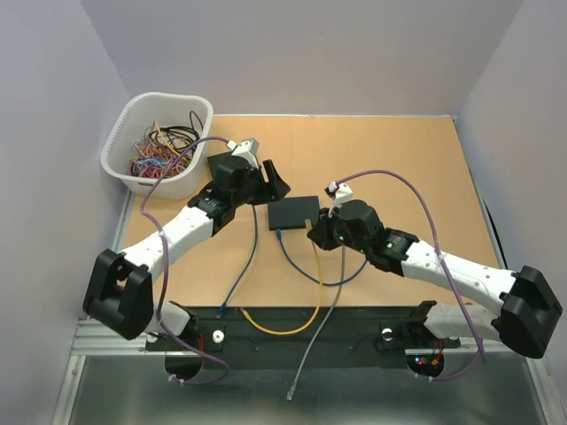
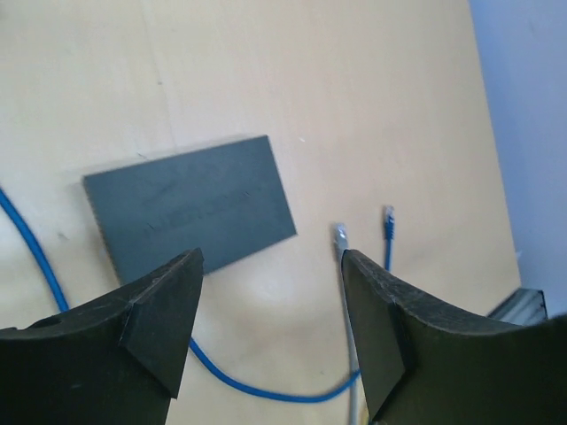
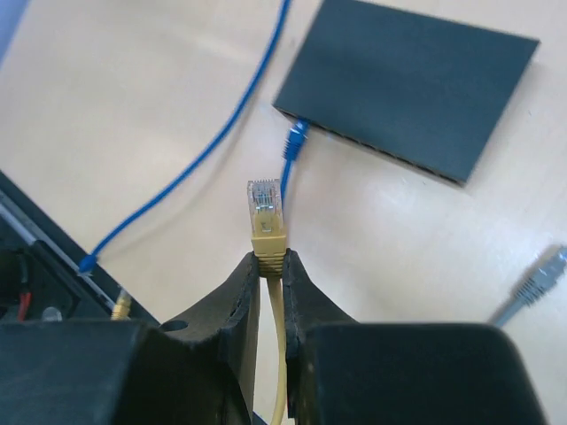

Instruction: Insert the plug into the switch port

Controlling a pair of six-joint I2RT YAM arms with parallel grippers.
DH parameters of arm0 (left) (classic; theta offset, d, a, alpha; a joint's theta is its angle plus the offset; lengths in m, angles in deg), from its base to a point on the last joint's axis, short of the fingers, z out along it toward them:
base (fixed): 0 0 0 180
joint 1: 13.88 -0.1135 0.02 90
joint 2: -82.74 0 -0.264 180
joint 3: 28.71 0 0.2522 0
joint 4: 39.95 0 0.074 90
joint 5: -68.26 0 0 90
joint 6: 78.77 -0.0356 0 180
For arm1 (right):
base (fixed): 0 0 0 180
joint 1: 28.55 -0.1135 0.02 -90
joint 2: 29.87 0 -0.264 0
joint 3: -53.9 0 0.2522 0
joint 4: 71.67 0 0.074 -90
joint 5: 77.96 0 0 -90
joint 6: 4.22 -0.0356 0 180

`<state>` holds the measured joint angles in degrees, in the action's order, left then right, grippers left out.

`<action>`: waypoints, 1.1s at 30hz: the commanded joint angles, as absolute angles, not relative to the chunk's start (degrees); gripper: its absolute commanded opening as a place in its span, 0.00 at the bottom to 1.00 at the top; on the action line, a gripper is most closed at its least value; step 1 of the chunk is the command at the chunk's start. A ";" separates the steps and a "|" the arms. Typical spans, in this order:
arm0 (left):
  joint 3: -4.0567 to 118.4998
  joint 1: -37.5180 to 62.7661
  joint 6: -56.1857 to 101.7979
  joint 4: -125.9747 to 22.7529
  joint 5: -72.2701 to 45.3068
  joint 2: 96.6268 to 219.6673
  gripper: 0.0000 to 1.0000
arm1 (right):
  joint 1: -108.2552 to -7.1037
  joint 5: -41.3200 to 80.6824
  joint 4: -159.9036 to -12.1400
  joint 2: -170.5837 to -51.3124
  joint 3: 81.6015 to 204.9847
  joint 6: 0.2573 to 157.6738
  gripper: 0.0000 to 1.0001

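While the right gripper [image 3: 272,264] has its jaws pinched on the yellow plug [image 3: 265,205], held up near the switch [image 3: 407,84] on its port side, it's not in yet, so lining up and pushing home is what's left, and the left gripper [image 2: 271,266] hangs wide open beside it.

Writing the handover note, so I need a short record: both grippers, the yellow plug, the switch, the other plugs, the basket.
left gripper: open, empty, over the table beside the switch
right gripper: shut on yellow plug
yellow plug: sticks out past the fingertips, short of the switch, not inserted
blue plug: at the switch's port side
grey plug: loose on the table
basket: holds cables, far left corner
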<state>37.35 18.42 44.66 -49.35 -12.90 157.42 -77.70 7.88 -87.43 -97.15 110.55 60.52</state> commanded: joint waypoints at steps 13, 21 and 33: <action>56.33 11.88 36.71 -42.47 -3.81 189.95 0.73 | -75.76 -0.44 -95.27 -112.38 113.18 56.69 0.00; 55.11 11.44 36.80 -42.55 -2.85 194.45 0.72 | -73.11 0.26 -95.18 -119.77 117.75 58.36 0.00; 46.32 11.35 37.50 -41.85 -2.32 190.59 0.72 | -69.69 1.93 -95.18 -129.18 125.04 60.29 0.00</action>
<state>49.48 11.42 37.77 -40.52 -3.09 193.63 -70.73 2.22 -96.13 -127.84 122.22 59.06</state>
